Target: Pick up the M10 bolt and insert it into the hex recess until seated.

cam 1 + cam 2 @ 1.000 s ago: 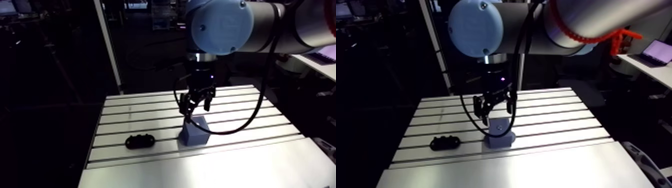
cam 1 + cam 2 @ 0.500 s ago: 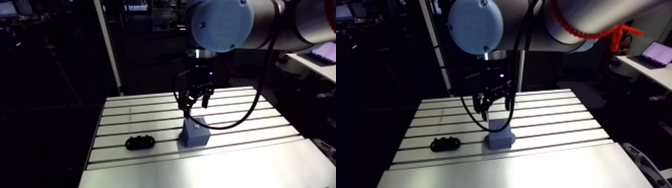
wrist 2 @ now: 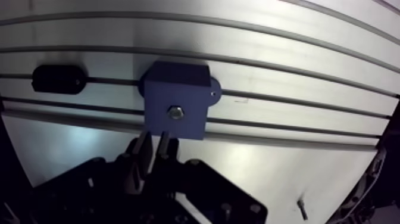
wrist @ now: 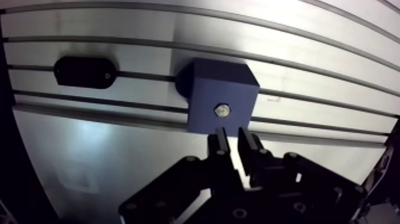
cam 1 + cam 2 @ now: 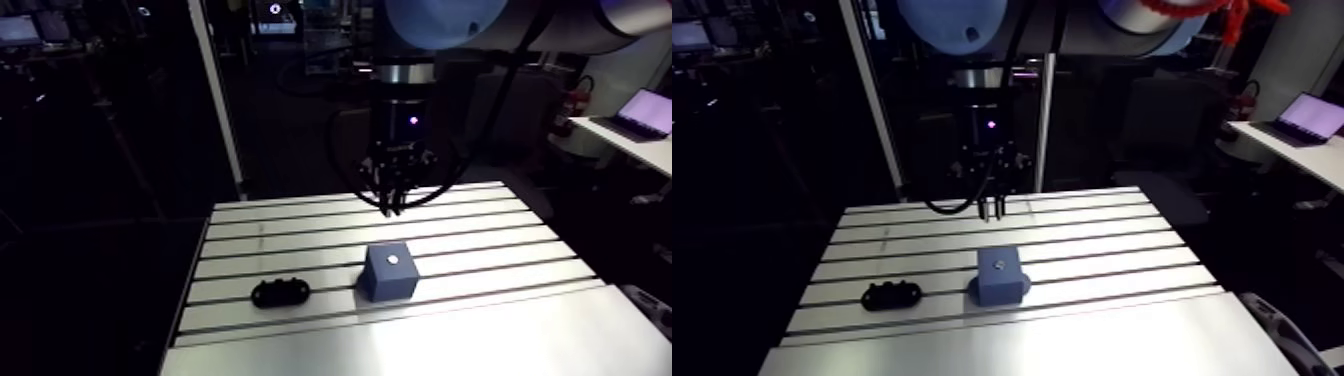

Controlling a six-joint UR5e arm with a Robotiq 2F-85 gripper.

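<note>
A blue block [image 4: 220,95] stands on the slotted table [image 5: 480,230]. The silvery hex head of the bolt [image 4: 222,110] sits in the recess in the block's top face, also visible as a bright dot in the arm view. My gripper [image 4: 233,140] hangs well above the table, behind the block and clear of it in the arm view [image 5: 392,205]. Its fingers [image 4: 219,146] are drawn close together with only a narrow slit between them and nothing held.
A black oblong part [image 4: 83,71] lies on the table beside the block, a short way off along the same slot. A small loose screw [image 3: 302,208] lies on the smooth plate nearer the table's front.
The gripper has lifted up off the block and its fingers have closed together. The bolt stays in the block's top. The arm view has shifted with the arm.
</note>
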